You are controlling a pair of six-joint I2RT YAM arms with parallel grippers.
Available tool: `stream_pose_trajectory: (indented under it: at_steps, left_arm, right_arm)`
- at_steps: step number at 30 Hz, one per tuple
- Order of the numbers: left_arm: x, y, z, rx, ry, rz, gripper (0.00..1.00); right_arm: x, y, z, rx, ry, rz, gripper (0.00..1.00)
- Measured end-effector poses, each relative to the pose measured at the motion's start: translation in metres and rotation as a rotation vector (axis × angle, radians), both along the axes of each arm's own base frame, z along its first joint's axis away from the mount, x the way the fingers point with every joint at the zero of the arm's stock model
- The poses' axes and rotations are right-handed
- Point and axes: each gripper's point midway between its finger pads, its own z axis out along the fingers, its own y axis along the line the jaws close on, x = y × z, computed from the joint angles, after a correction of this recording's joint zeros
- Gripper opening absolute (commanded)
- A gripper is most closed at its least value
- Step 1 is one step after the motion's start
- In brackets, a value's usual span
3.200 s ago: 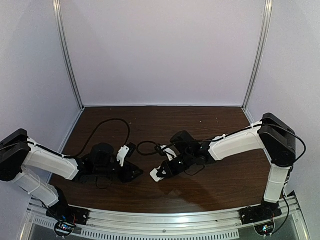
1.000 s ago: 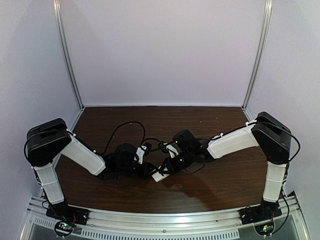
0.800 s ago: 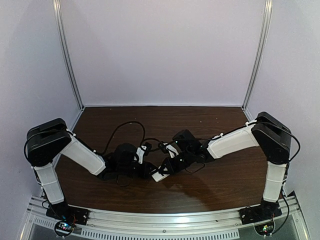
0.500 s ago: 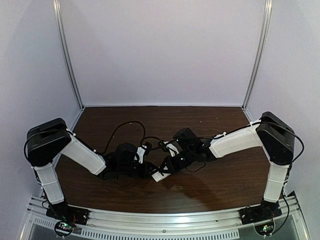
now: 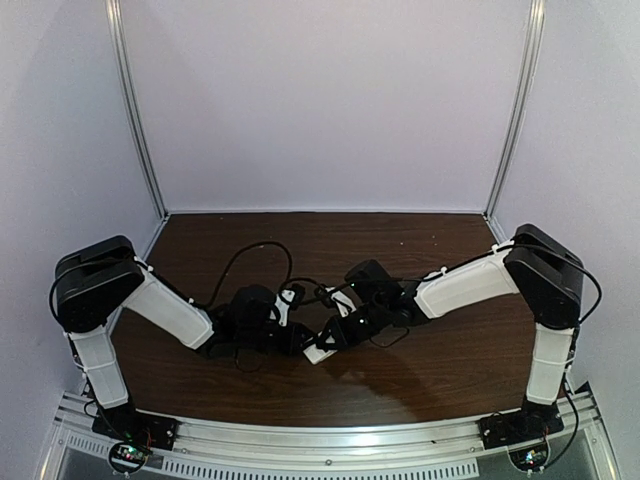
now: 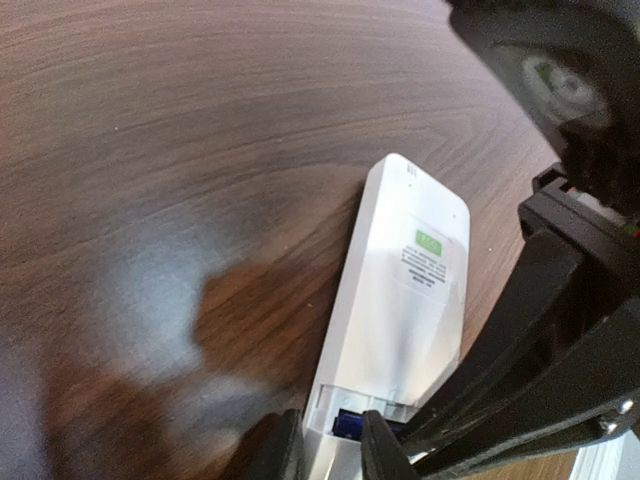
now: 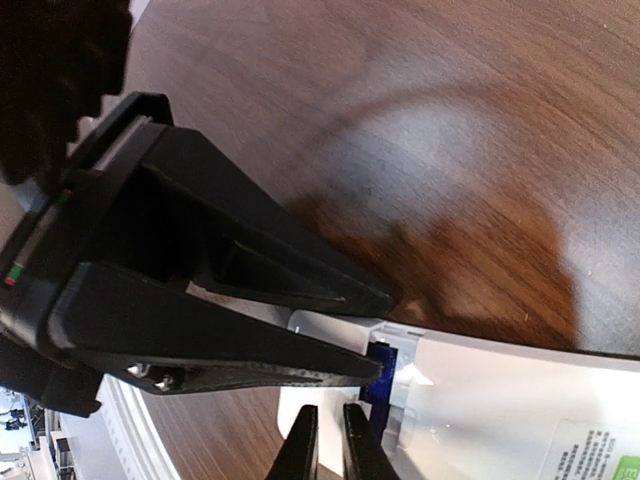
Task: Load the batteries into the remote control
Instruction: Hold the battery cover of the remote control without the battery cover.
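Currently: remote (image 6: 400, 300) face-down, bench (image 6: 150, 150) middle, toward near edge | back label (image 6: 428, 245): green patch, small print unreadable | open end compartment (image 7: 405, 378) has blue battery (image 6: 346, 424) in it | my left gripper (image 6: 330, 450) part open, one fingertip against that battery | my right gripper (image 7: 328, 440) closed, tips at same end

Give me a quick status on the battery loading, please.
Left gripper part open, one fingertip against battery at open bay of remote control. Right gripper shut, empty, tips alongside. Nothing blocking.

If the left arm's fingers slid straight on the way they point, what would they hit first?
Probably the blue battery just ahead of the left fingers, then the white remote lying beyond it, though depth is unclear.
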Motion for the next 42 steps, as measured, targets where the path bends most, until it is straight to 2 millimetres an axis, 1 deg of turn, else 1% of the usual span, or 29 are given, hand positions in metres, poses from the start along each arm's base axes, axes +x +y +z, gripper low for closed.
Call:
stream_pose_trajectory:
  at_steps: [2, 8, 11, 15, 17, 21, 23, 26, 30, 32, 35, 38, 42]
  left_arm:
    - [0.0, 0.0, -0.001, 0.004, 0.003, 0.0, 0.22]
    - [-0.001, 0.001, -0.002, 0.007, 0.007, -0.001, 0.25]
    - [-0.002, 0.003, -0.002, 0.008, 0.007, 0.0, 0.29]
    - [-0.008, 0.014, 0.001, 0.02, 0.005, 0.009, 0.32]
    - [-0.008, 0.019, 0.007, 0.023, -0.011, 0.018, 0.34]
    - [-0.005, 0.022, 0.027, -0.004, -0.053, 0.038, 0.36]
    - [-0.006, 0.027, 0.033, -0.016, -0.069, 0.049, 0.33]
    - [-0.014, 0.041, 0.036, -0.019, -0.073, 0.064, 0.28]
    - [-0.027, 0.057, 0.035, -0.024, -0.062, 0.067, 0.28]
    - [-0.033, 0.058, 0.033, -0.022, -0.055, 0.057, 0.28]
    - [-0.047, 0.052, 0.029, -0.02, -0.036, 0.026, 0.28]
    - [-0.056, 0.046, 0.023, -0.021, -0.014, 0.008, 0.27]
    - [-0.058, 0.044, 0.009, -0.015, 0.022, 0.019, 0.27]
  right_arm:
    - [-0.001, 0.0, -0.006, -0.007, 0.008, 0.002, 0.09]
    - [-0.001, 0.001, -0.007, 0.0, 0.011, 0.008, 0.09]
    - [0.0, 0.002, -0.008, 0.002, 0.01, 0.008, 0.09]
    - [0.0, 0.002, -0.009, 0.002, 0.01, 0.008, 0.09]
    - [0.0, 0.002, -0.009, 0.002, 0.01, 0.008, 0.09]
    - [0.0, 0.002, -0.009, 0.002, 0.01, 0.008, 0.09]
    - [0.0, 0.002, -0.009, 0.002, 0.01, 0.008, 0.09]
    - [0.0, 0.002, -0.009, 0.002, 0.01, 0.008, 0.09]
    - [0.0, 0.002, -0.009, 0.002, 0.01, 0.008, 0.09]
    - [0.0, 0.002, -0.009, 0.002, 0.01, 0.009, 0.09]
    - [0.0, 0.002, -0.009, 0.002, 0.01, 0.008, 0.09]
    - [0.0, 0.002, -0.009, 0.002, 0.01, 0.008, 0.09]
    - [0.0, 0.002, -0.009, 0.002, 0.01, 0.008, 0.09]
